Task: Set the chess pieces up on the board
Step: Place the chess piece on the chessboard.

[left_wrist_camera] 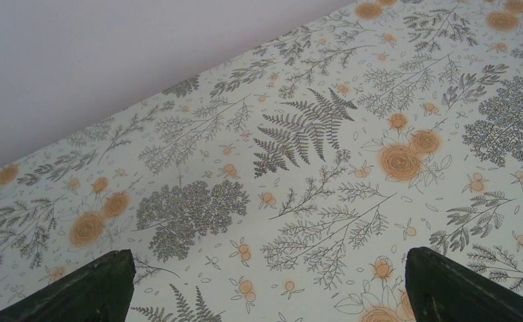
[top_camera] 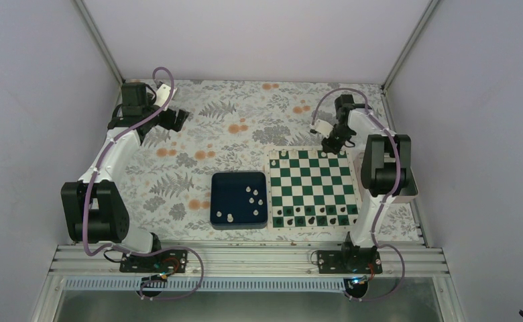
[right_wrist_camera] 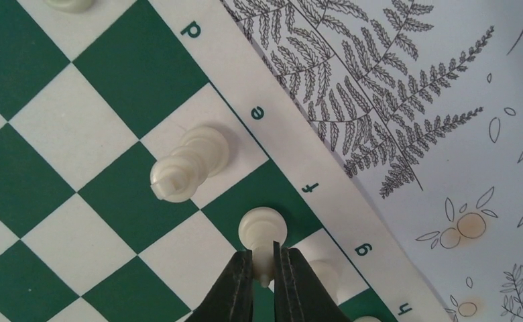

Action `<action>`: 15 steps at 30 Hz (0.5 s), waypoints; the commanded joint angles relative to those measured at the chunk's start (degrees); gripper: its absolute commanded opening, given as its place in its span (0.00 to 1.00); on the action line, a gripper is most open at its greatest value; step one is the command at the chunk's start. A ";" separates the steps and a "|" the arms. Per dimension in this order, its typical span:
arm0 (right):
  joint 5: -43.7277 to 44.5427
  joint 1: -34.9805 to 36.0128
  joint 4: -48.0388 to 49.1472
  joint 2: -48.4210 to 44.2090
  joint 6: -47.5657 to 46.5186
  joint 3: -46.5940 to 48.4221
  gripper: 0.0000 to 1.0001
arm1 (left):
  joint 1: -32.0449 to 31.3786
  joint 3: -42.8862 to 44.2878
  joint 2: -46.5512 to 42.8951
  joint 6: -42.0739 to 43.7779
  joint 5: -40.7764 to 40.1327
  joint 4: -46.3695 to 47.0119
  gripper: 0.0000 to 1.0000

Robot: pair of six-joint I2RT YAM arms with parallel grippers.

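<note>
The green-and-white board [top_camera: 310, 181] lies right of centre. My right gripper [right_wrist_camera: 264, 258] is shut on a white chess piece [right_wrist_camera: 262, 228], gripping its thin upper part, with the base on the green square by the letter f at the board's far edge. On the e square beside it stands another white piece [right_wrist_camera: 188, 164], and a third [right_wrist_camera: 326, 272] is half hidden behind the right finger. More white pieces [top_camera: 252, 194] lie in the dark blue tray [top_camera: 222, 194]. At the table's far left my left gripper [left_wrist_camera: 265, 282] hangs open over the bare floral cloth, holding nothing.
Black pieces [top_camera: 312, 216] fill the board's near rows. A white box [top_camera: 410, 191] stands right of the board, behind the right arm. Pale walls close in the table on three sides. The floral cloth [left_wrist_camera: 299, 134] covers the table.
</note>
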 commanded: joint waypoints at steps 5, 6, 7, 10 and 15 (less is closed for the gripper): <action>-2.14 -0.50 1.39 1.61 -0.91 -0.25 0.08 | 0.33 0.08 -0.38 0.54 0.36 0.63 1.00; -2.10 -0.46 1.40 1.60 -0.92 -0.17 0.08 | 0.33 0.09 -0.37 0.56 0.32 0.57 1.00; -2.08 -0.50 1.44 1.57 -0.87 -0.21 0.08 | 0.32 0.04 -0.43 0.56 0.31 0.59 1.00; -1.99 -0.48 1.12 1.59 -0.95 -0.10 0.10 | 0.33 0.04 -0.38 0.63 0.40 0.58 1.00; -0.22 -0.56 1.26 -0.89 -0.51 0.27 0.41 | 0.33 0.00 -0.37 0.74 0.39 0.52 1.00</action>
